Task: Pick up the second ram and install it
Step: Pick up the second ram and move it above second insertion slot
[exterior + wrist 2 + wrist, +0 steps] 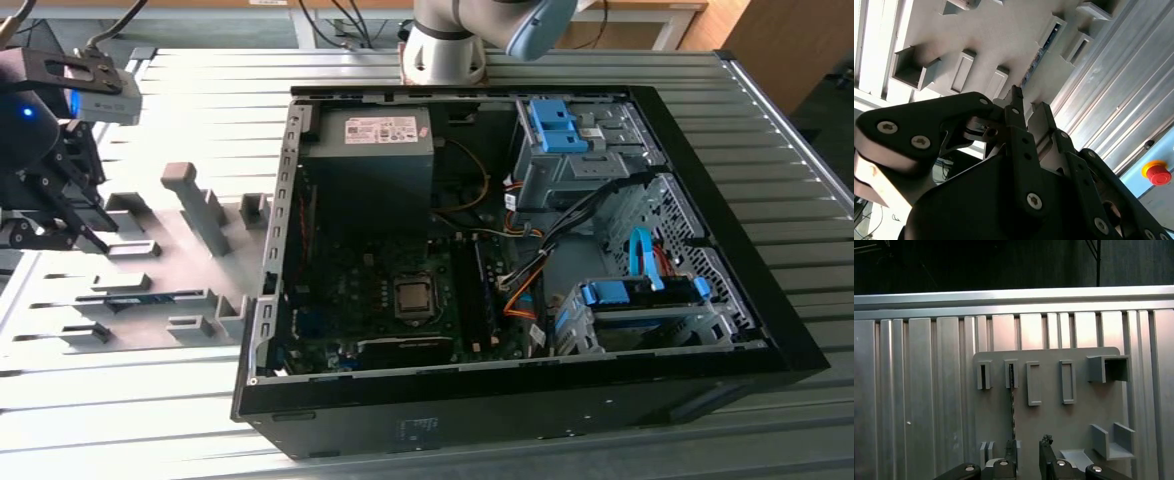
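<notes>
Pickup is not yet made: the second ram [1012,407] stands on edge in the grey fixture [1049,420], with the fingers [1047,457] parted and empty above it.

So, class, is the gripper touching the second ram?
Apart. In the exterior view the gripper hangs above the grey fixture, clear of the second ram in it.

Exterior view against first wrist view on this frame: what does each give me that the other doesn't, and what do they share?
Exterior view: the open computer case with its motherboard, and the arm's base. First wrist view: the empty gap between the open fingers of the hand, and the table's edge rail. Both: the grey fixture plate, the second ram held on edge in it, and the ribbed metal table.
</notes>
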Robot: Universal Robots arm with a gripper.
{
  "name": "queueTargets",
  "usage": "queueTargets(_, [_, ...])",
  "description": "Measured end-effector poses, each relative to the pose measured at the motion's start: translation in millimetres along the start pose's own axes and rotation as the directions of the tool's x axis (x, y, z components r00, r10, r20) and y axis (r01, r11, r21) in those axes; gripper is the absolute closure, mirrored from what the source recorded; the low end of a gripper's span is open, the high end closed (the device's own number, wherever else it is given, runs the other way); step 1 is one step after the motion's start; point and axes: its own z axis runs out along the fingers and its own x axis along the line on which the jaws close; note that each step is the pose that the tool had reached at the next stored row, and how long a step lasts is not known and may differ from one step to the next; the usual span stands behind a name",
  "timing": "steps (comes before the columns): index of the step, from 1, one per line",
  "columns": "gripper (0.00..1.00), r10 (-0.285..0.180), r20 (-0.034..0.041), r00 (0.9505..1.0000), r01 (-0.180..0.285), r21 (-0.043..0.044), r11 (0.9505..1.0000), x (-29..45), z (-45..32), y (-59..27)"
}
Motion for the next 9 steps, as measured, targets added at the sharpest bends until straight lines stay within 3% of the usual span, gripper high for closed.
queueTargets(9, [0.68,-0.017,-0.0004,0.9999,0.017,-0.0011,0.9999,2.0,12.3,3.3])
